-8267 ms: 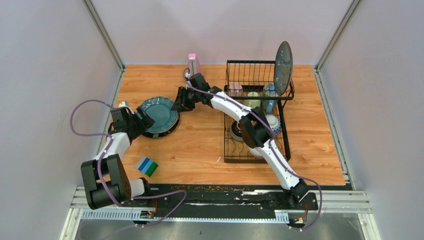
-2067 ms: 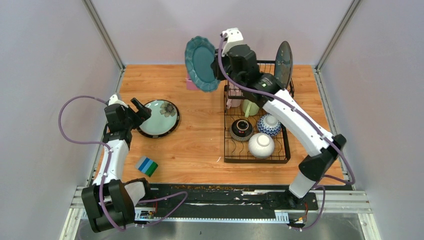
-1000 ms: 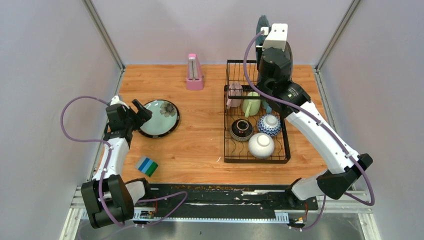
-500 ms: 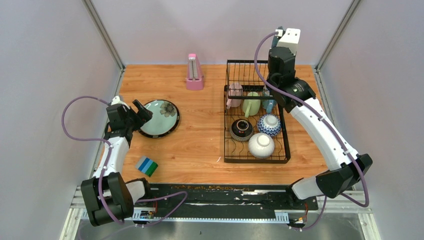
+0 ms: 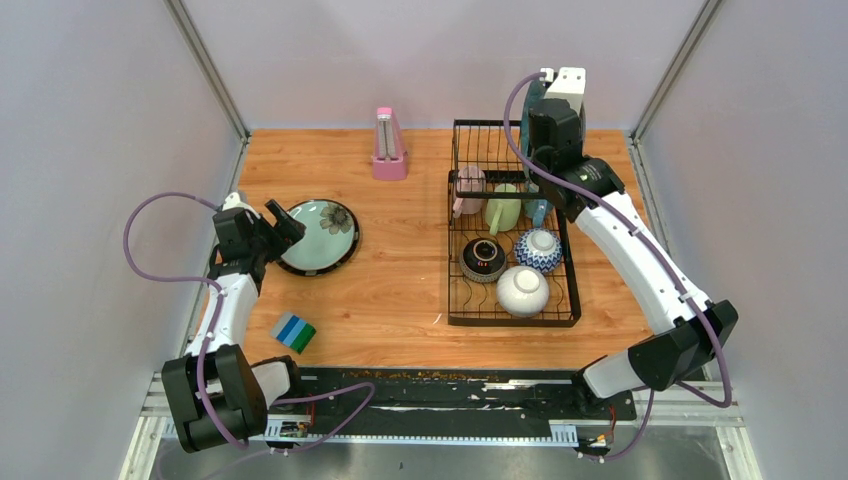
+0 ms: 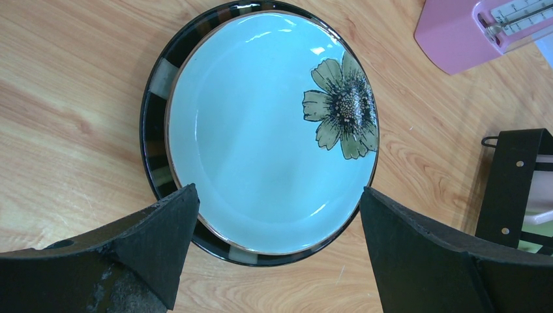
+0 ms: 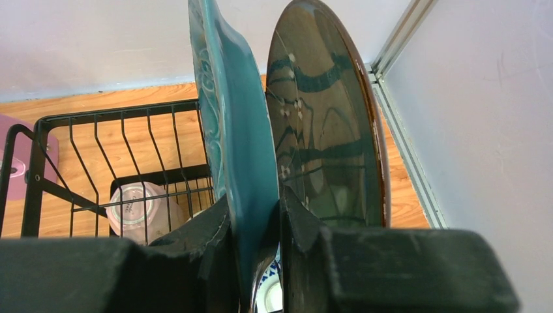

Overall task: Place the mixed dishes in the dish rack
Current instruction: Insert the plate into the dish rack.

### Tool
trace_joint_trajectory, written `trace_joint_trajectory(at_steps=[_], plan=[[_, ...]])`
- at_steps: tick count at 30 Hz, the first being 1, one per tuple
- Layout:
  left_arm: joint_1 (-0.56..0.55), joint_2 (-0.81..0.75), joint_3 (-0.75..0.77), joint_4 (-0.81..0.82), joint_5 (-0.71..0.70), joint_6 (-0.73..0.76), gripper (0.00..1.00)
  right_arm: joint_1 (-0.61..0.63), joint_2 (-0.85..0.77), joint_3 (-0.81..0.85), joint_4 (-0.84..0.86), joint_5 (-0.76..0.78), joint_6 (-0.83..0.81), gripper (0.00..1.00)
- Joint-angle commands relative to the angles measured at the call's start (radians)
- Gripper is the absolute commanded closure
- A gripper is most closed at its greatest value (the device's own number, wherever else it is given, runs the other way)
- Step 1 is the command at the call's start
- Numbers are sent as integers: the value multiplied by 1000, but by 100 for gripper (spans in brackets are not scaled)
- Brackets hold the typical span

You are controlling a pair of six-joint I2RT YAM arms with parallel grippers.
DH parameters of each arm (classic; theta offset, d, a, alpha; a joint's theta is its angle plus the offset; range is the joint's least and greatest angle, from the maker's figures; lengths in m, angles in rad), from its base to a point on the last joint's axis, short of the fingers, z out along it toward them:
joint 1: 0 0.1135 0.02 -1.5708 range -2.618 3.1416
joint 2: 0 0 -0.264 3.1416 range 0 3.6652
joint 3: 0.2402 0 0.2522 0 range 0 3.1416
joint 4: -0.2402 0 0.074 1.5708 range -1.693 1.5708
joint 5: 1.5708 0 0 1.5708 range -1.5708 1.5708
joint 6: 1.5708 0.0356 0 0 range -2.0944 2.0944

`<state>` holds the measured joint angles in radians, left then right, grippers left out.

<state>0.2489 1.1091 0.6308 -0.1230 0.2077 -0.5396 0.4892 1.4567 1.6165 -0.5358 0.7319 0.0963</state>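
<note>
Gripping teal plate (image 7: pixel 231 117) on edge in right claw (image 7: pixel 255 228), above far end of rack (image 5: pixel 451 270).
Just beside dark plate (image 7: pixel 326 130); left claw (image 6: pixel 277 195) spread wide.

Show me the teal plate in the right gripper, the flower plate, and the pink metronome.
teal plate (image 7: pixel 233 130), right wrist view, midway up its teal side.
flower plate (image 6: pixel 254 150), left wrist view, its pale blue centre.
pink metronome (image 5: pixel 388 148), top view, its front face.
</note>
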Motion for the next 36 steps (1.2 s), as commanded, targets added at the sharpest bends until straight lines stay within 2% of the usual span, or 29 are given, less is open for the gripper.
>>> trace_joint_trajectory(at_steps=[1,15,26,29,33,36], plan=[[0,-9,29,11,-2,13,0,-7,-13,24,140,13,20,100],[0,4,28,12,-4,17,0,-12,-14,51,133,-14,-41,100],[0,8,25,16,-3,18,0,-17,-15,-5,131,-13,-43,100],[0,12,23,17,-1,18,0,-18,-11,-8,118,-11,-31,84],[0,17,24,22,4,15,0,-21,-11,-8,110,-30,-26,81],[0,15,25,20,5,15,0,-23,-9,-7,108,-39,-27,70]])
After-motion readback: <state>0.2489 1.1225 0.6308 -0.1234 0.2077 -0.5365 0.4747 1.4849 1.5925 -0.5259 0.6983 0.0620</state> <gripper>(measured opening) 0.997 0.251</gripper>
